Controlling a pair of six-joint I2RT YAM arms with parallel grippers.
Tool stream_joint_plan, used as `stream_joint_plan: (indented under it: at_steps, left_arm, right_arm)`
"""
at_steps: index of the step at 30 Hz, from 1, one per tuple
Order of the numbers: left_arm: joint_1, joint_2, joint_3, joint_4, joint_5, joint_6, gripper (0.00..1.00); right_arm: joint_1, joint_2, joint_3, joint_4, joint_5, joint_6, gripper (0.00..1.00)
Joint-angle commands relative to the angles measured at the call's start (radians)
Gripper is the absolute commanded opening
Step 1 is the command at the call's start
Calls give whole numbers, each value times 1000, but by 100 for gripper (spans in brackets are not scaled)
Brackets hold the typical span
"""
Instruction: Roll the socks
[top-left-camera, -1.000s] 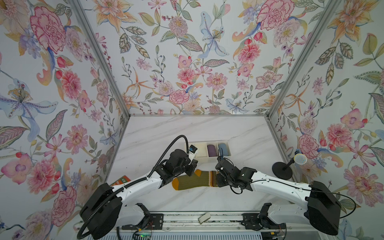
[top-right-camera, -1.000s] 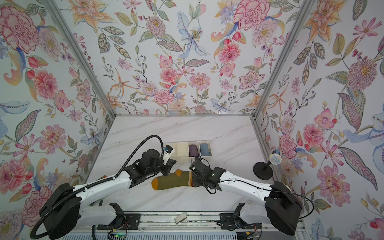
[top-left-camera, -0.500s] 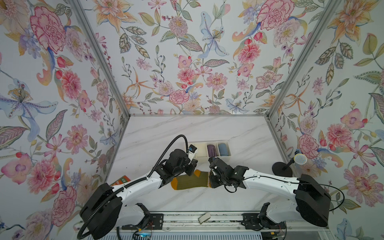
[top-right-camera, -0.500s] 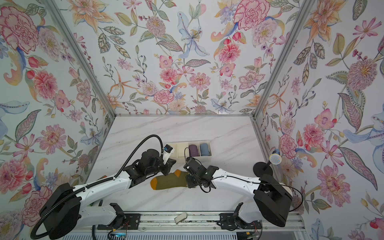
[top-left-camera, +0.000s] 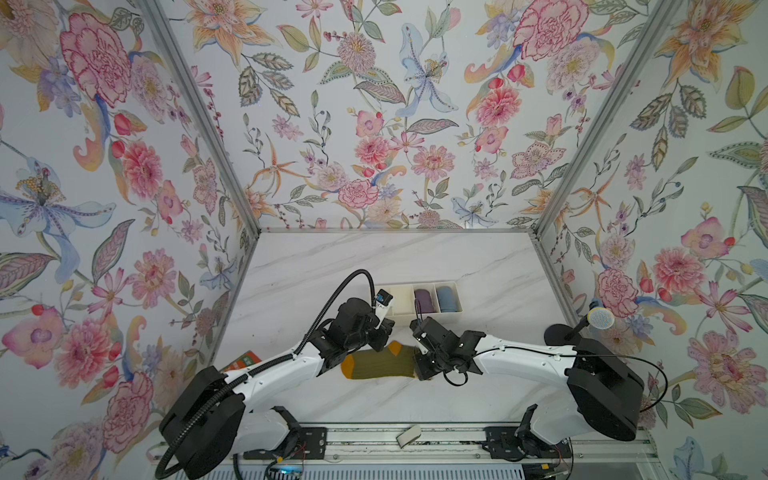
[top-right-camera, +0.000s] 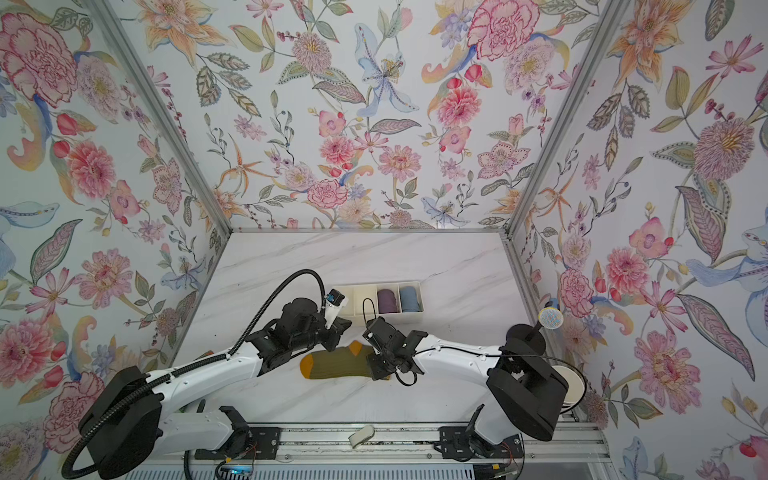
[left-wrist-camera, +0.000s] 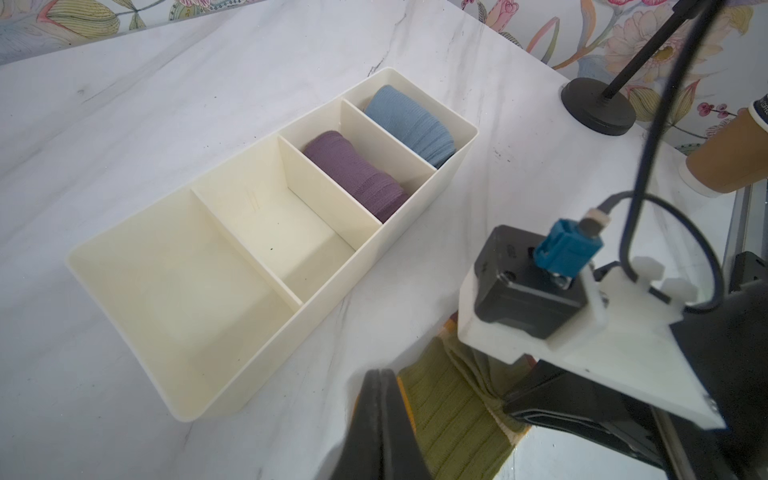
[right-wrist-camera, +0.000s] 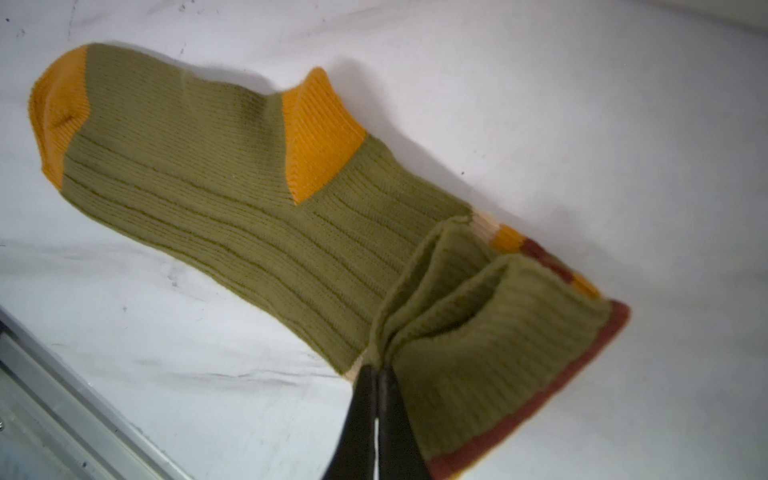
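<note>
The socks (top-left-camera: 376, 366) lay flat on the table (top-left-camera: 374, 266) near its front edge, stretched sideways in both top views. They were olive-green and ribbed. The mustard toe (right-wrist-camera: 58, 112) pointed to the left of those views, and the mustard heel (right-wrist-camera: 320, 137) jutted toward the back wall. The cuff (right-wrist-camera: 490, 332) end (striped cream, orange and brown) was folded back over the leg, with two open mouths showing at the fold.

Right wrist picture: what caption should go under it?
Shut right gripper pinches the folded-back cuff of olive-green ribbed socks with mustard-yellow toe and heel on a white marble table.
</note>
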Motion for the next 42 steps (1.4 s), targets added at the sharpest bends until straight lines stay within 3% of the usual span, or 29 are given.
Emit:
stream_joint_plan:
  at_steps: [1, 5, 12, 21, 24, 30, 35, 42]
  left_arm:
    - [15, -10, -6, -2, 14, -5, 1]
    - [17, -8, -7, -2, 16, -4, 1]
    - [20, -2, -7, -9, 12, 1, 1]
    - [20, 26, 0, 0, 28, 4, 0]
    - [18, 37, -1, 7, 47, 8, 0]
    - [-40, 64, 14, 19, 67, 52, 0]
    - [-150, 130, 86, -29, 51, 115, 0]
    - [-257, 266, 181, -62, 48, 154, 0]
  right_arm:
    - [0, 23, 25, 17, -33, -14, 1]
    - [-13, 34, 23, 33, -59, -14, 5]
    - [-38, 15, 10, 61, -121, -2, 24]
    - [-111, -157, -42, 120, -214, 38, 38]
    - [-173, -230, -80, 101, -205, 75, 38]
    - [-312, -316, -181, 12, -164, 151, 26]
    - [-323, -328, -227, -4, -161, 188, 20]
    - [-355, -319, -269, -6, -148, 210, 19]
